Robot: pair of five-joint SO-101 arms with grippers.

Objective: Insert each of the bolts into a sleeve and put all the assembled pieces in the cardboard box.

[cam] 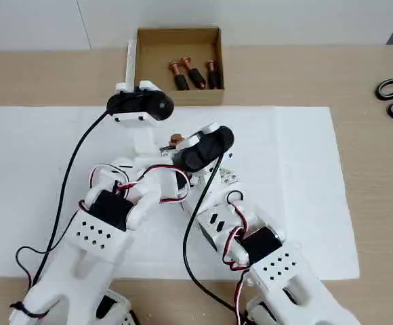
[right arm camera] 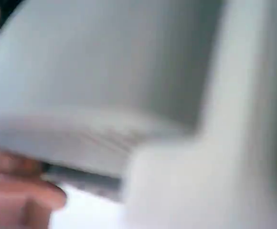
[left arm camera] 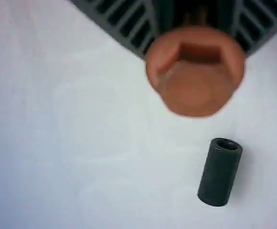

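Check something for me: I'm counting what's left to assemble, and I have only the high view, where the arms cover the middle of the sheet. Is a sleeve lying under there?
Observer: Yes. The left wrist view shows one dark sleeve lying on its side on the white sheet.
Operator: Is a bolt in it already?
Observer: No. The end that faces the camera is open and looks hollow.
Operator: Then where is the bolt?
Observer: The bolt is apart from the sleeve. Its head is turned toward the left wrist camera, and a dark ribbed part sits right behind it.
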